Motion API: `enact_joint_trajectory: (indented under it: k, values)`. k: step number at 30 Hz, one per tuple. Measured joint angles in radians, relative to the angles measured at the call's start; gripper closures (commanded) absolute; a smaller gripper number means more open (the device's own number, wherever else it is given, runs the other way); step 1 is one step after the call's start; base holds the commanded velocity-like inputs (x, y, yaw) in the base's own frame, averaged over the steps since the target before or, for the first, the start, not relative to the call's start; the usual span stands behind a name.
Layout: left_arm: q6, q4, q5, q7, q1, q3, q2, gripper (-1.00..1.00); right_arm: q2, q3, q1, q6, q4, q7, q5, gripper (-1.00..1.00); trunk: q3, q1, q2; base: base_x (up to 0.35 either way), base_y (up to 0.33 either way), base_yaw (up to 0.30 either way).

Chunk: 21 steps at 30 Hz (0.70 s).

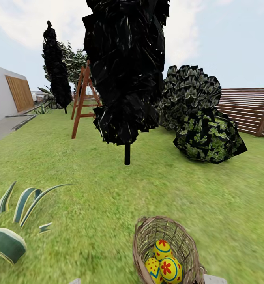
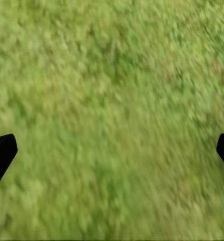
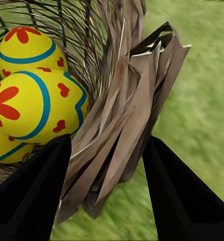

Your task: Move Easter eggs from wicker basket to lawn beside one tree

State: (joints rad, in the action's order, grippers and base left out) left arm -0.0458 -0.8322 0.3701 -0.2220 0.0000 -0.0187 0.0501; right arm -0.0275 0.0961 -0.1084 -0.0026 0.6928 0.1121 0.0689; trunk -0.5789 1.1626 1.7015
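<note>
The lawn [image 1: 108, 189] spreads across the whole head view. A narrow black cypress-like tree [image 1: 126, 71] stands at twelve o'clock, a dark leafy bush [image 1: 208, 136] at two o'clock, a wooden ladder frame [image 1: 82, 98] at eleven, and a striped agave-like plant [image 1: 7, 236] at eight.

The wicker basket [image 1: 163, 248] is held up off the grass by the right tool at six o'clock, close in front of the robot, with all three Easter eggs [image 1: 165, 262] inside it, so none has yet been taken out.

In the right wrist view the right tool [image 3: 109, 150] has its two dark fingers spread on either side of the basket's woven wall and loop handle; they grip the wicker. One finger sits inside, close to the eggs. The left tool [image 2: 112, 150] hangs wide open over bare grass.

The basket looks light and springy, likely to flex or tip if pulled by its rim. The eggs look smooth, hard and rounded, so probably slippery; each is best taken across its middle, the uppermost first.
</note>
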Motion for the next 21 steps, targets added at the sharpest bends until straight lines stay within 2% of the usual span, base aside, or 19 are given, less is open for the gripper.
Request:
enact_joint_trajectory:
  k: [5,14,21]
  values:
    - [0.000,0.036,-0.001,0.002,0.000,0.004,0.001,-1.00,0.000,0.000,0.000,-0.008,0.000,0.000,0.000,1.00,0.002,0.000,0.000,0.267,0.240,-0.190]
    - [0.000,0.040,-0.001,0.002,0.000,0.005,0.002,-1.00,0.000,0.001,0.000,-0.010,-0.001,0.000,0.001,1.00,0.006,0.000,0.000,0.266,0.240,-0.244]
    - [0.001,0.040,-0.002,0.002,0.000,0.003,0.001,-1.00,-0.001,0.001,0.000,-0.010,-0.001,0.000,0.002,1.00,0.007,0.000,0.000,0.266,0.240,-0.068]
